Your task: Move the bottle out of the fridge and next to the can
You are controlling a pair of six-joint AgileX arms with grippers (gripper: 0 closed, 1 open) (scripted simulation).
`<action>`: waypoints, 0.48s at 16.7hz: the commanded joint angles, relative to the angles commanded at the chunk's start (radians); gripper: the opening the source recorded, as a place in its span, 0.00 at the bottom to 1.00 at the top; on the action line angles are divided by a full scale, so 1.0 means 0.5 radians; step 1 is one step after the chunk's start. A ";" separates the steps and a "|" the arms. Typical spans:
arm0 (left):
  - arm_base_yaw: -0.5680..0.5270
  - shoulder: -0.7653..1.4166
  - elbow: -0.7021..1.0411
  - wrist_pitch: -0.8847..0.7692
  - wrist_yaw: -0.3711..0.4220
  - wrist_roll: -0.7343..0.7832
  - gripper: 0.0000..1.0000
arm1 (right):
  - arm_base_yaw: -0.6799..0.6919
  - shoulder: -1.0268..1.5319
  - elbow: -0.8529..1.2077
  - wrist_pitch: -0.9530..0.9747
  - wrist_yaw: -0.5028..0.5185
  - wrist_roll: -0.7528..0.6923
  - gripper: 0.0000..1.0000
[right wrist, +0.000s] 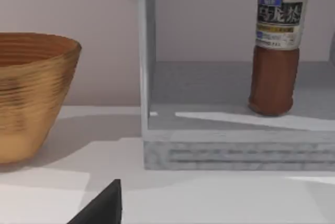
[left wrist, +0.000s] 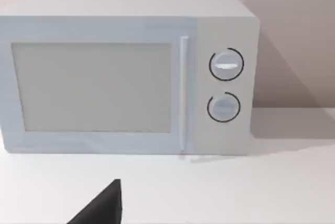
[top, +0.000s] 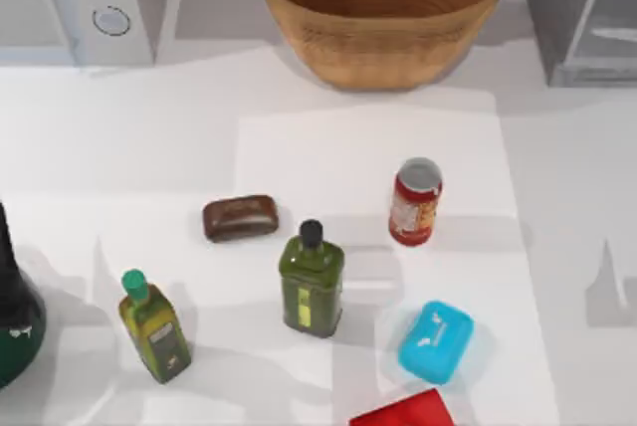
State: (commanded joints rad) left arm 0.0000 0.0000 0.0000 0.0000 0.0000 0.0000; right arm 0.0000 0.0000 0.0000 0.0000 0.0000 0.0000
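Bottle time: the tall bottle of reddish-brown liquid with a white cap and grey-white label (right wrist: 274, 51) stands upright inside the grey box-like fridge (right wrist: 235, 145), on its pale floor, at the far right of the white counter (top: 149, 137). The small red can with a silver top (top: 415, 201) stands out near the middle of the counter, well apart from the fridge. A dark tip of each end effector pokes into its own wrist view, and I cannot tell if either is wide or narrow.

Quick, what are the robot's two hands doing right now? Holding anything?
Left gripper: cannot be told; nothing seen in it.
Right gripper: cannot be told; the bottle stands in the fridge, untouched.
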 joint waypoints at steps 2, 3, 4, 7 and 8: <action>0.000 0.000 0.000 0.000 0.000 0.000 1.00 | 0.000 0.000 0.000 0.000 0.000 0.000 1.00; 0.000 0.000 0.000 0.000 0.000 0.000 1.00 | -0.005 0.020 0.017 0.017 -0.002 0.000 1.00; 0.000 0.000 0.000 0.000 0.000 0.000 1.00 | -0.014 0.062 0.050 0.051 -0.006 0.000 1.00; 0.000 0.000 0.000 0.000 0.000 0.000 1.00 | -0.058 0.314 0.229 0.235 -0.038 0.002 1.00; 0.000 0.000 0.000 0.000 0.000 0.000 1.00 | -0.077 0.441 0.309 0.317 -0.054 0.003 1.00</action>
State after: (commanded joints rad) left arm 0.0000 0.0000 0.0000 0.0000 0.0000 0.0000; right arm -0.0385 0.2205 0.1547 0.1587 -0.0272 0.0016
